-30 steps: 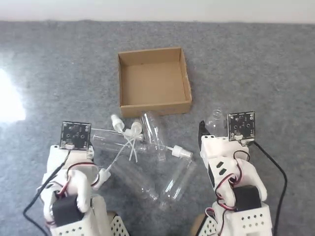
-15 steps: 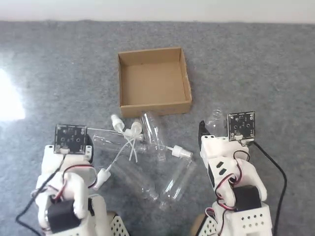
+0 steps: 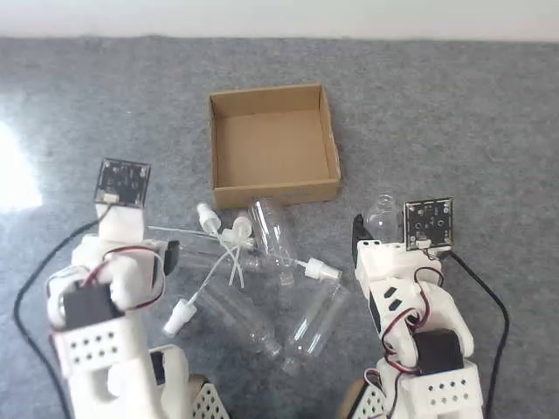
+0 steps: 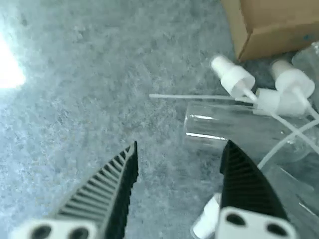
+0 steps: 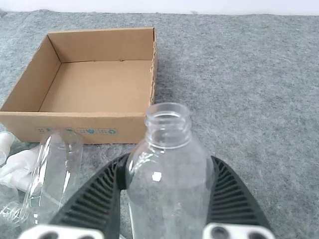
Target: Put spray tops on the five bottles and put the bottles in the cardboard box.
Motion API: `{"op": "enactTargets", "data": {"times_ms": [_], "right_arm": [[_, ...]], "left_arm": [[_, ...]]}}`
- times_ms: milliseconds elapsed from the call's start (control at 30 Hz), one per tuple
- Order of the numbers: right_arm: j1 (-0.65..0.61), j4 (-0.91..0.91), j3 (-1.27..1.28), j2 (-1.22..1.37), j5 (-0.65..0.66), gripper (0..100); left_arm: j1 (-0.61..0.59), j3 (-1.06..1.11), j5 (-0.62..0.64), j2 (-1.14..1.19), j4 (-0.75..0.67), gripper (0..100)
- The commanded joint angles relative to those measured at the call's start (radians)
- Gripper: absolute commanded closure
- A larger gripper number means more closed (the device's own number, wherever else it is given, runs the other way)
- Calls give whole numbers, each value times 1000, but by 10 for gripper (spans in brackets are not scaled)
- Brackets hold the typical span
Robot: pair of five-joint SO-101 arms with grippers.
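- Grey, felt-like table.
- Open cardboard box sits on it.
- Clear bottles lie jumbled just in front of the box.
- White spray tops lie loose among the bottles.

I run two arms with the same build, the left arm and the right arm, both made of white printed shells. Black servo blocks sit in the joints, and thin red, black and white wires loop between them. A thicker black cable trails off each arm. Each wrist carries a small square black camera board dotted with tiny parts. The base plates are white with rows of small round holes. The left gripper has black pointed fingers with ribbed inner faces, set in a white mount with dark round screw holes. The right gripper looks the same.
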Motion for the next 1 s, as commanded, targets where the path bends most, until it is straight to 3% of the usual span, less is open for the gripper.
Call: {"op": "enactTargets", "data": {"times_ms": [0,367,967], "right_arm": [[-7,-25,-12,-18,-2,890],[-7,-24,-12,-18,-2,890],[-7,-24,-12,-18,-2,890]], "left_arm": [[29,-58,38,126,-54,742],[198,-91,229,301,-180,742],[242,-303,262,660,-207,742]]}}
